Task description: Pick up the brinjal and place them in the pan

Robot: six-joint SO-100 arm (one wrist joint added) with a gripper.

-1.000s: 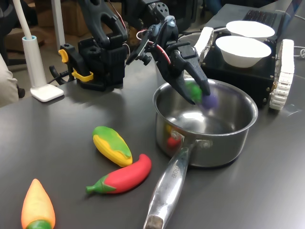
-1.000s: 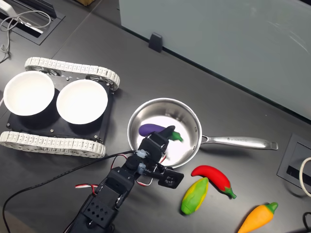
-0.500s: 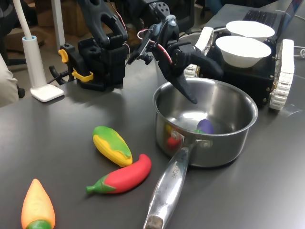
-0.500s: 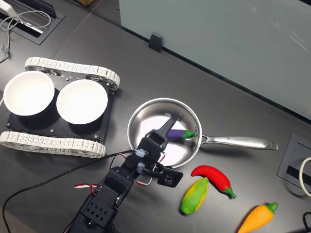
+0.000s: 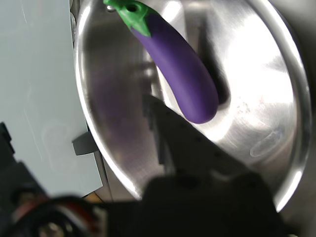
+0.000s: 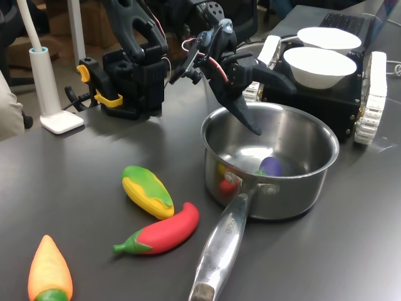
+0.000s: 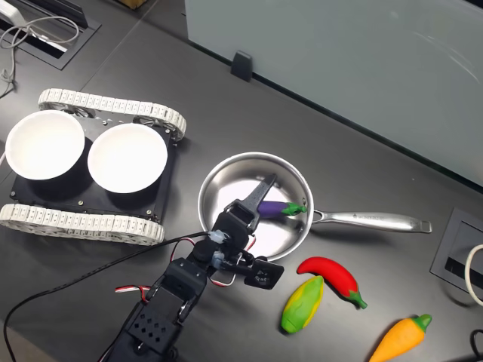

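Now glossy purple, green-capped brinjal (image 5: 178,74) loose in pan (image 7: 226,175), tool (image 6: 270,100) wide open, empty

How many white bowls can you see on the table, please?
2: both white round bowls sit side by side on the black tracked platform, one left of the other in the second exterior view.

Brinjal (image 6: 270,165): mostly hidden behind the pan (image 6: 294,194) wall in the first exterior view. Wrist view: pan rim cropped at frame edges; dark foreground jaw blurred.
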